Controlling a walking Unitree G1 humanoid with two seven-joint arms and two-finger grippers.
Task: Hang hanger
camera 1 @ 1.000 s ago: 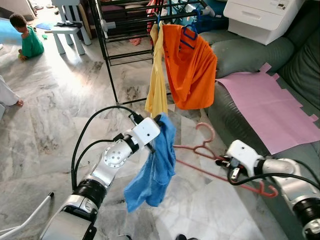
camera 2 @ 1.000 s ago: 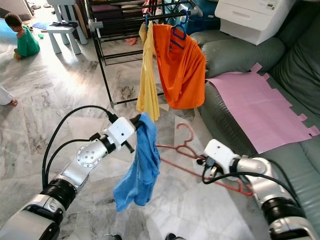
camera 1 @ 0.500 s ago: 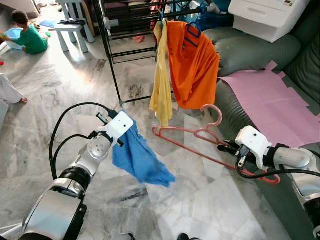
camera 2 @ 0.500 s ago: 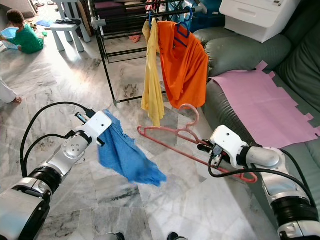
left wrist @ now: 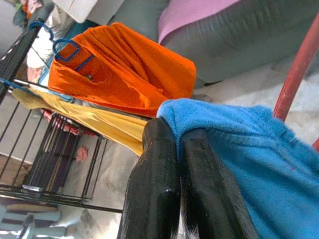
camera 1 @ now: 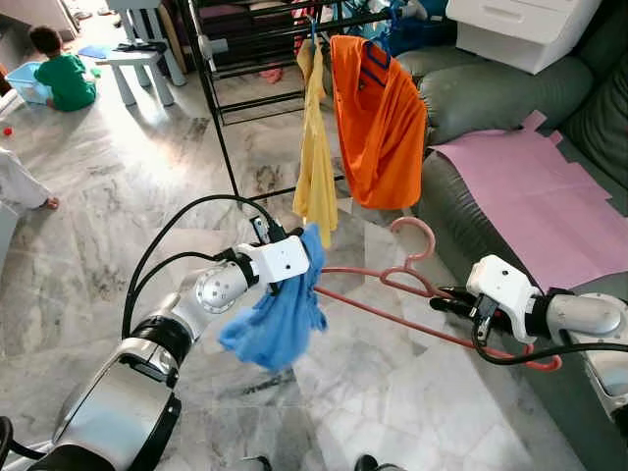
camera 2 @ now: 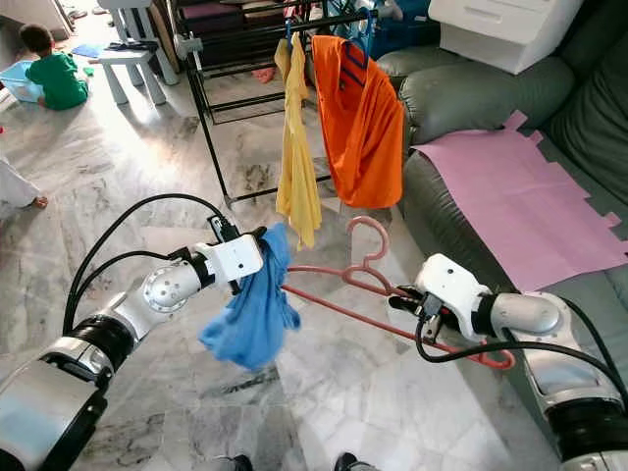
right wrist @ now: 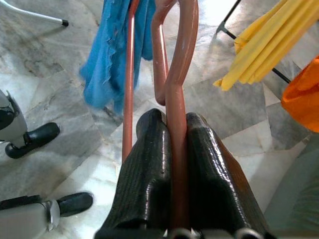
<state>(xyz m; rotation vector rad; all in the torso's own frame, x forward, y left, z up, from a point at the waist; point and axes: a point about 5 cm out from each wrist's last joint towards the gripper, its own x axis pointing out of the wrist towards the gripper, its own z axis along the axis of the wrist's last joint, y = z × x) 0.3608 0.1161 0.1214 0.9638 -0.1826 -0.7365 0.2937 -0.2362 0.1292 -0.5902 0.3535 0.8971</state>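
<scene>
Right hand (camera 2: 405, 303): clenched on the pink hanger (camera 2: 365, 280) at the right shoulder, away from the hook; fingers (right wrist: 149, 164) pinch the wire from both sides; hanger held out flat over the floor (camera 1: 118, 196), hook up and toward the rack.
Left hand (camera 1: 294, 283): clenched on a blue cloth (camera 1: 280, 329); fingers (left wrist: 154, 174) shut w/ cloth bunched over the tips; rest of cloth hangs free below.
Cloth vs hanger: cloth's top edge sits at the hanger's far end, touching or draped over that tip; cannot tell which; most of it dangles beside the bar, not spread across it.
Rack (camera 1: 211, 93): black drying rack ahead; a yellow garment (camera 1: 316, 167) and an orange shirt (camera 1: 381, 123) already hang there on blue hangers.
Done so far (my read): hanger picked up; cloth picked up; the two brought together.
Left to do (my read): get cloth properly onto hanger shoulders; lift hook to the rack bar; let go; so early-to-mid stage, hanger well apart from the bar.
Surroundings: grey sofa (camera 1: 491, 103) on robot's right w/ a pink sheet (camera 1: 520, 196) on the seat; white box (camera 1: 520, 29) at the sofa's far end; a person in green (camera 1: 67, 80) sits on the floor far left.
Writing/brands: none readable; box, garments and arms show no legible label.
</scene>
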